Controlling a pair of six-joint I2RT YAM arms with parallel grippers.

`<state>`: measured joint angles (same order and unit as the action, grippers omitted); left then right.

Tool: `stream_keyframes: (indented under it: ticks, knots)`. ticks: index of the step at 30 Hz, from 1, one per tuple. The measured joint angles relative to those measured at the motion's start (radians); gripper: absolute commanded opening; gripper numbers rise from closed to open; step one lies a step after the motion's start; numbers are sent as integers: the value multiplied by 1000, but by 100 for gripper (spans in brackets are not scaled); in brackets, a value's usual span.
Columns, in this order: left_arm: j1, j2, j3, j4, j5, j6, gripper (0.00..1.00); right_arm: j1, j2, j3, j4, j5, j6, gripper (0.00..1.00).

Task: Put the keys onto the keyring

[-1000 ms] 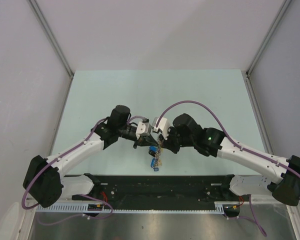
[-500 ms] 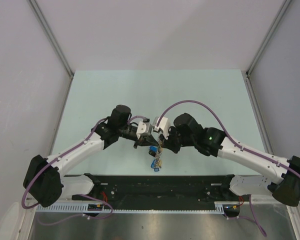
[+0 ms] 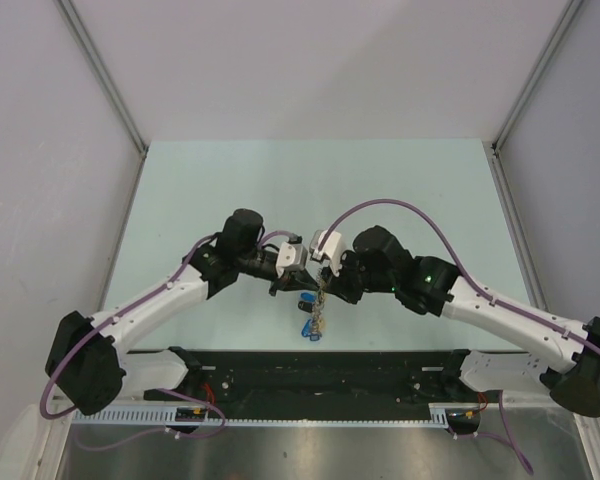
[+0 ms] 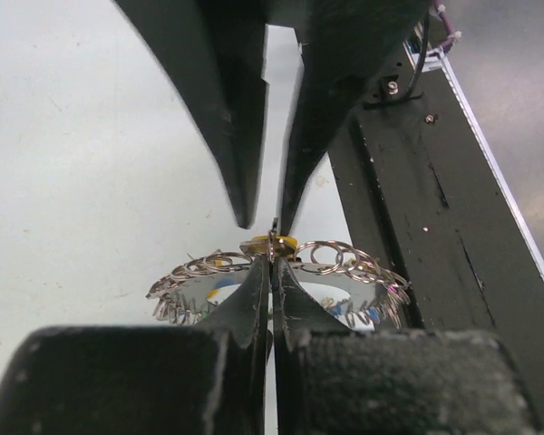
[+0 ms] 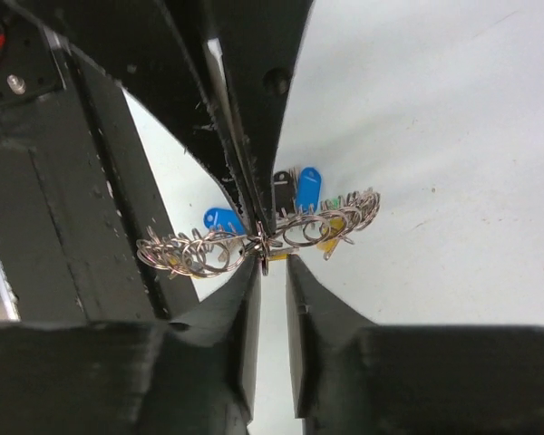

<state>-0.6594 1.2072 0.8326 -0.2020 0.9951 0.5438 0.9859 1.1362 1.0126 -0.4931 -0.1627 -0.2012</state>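
Observation:
The keyring (image 3: 316, 314) hangs above the table between the two grippers, edge-on, fringed with small split rings. My left gripper (image 3: 300, 284) is shut on its rim; the left wrist view shows the left gripper (image 4: 273, 265) pinching the keyring (image 4: 349, 264) at its middle. My right gripper (image 3: 325, 287) faces it, and in the right wrist view the right gripper (image 5: 272, 265) is open, tips just under the keyring (image 5: 189, 252), with one small ring at its left fingertip. Keys hang from the keyring: blue (image 5: 221, 220), a second blue (image 5: 306, 187), black (image 5: 281, 188), yellow (image 5: 330, 238).
The black base rail (image 3: 320, 366) runs along the near edge, right under the hanging ring, and also shows in the left wrist view (image 4: 408, 236). The pale green table (image 3: 310, 190) is walled in at the left, right and back.
The right arm's elbow and forearm have shifted slightly to the right. Both grippers and the keyring stay at the same spot.

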Motion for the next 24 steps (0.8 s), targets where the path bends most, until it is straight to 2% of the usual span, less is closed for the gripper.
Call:
stream_keyframes:
  ticks: [3,8,12,20,24]
  knots:
    - [-4,-18,-20,31,-11,-45,0,-5,-28,0,17,8,8,43]
    - [-6,-61,-83,156,-45,-157,1,-46,-90,0,21,3,27,45]
    - [-6,-83,-128,253,-84,-256,0,-106,-145,-36,76,-57,67,43]
    - [-6,-145,-198,387,-160,-430,0,-232,-235,-253,266,-259,149,42]
    - [-6,-164,-227,439,-162,-476,0,-243,-237,-311,341,-319,167,34]
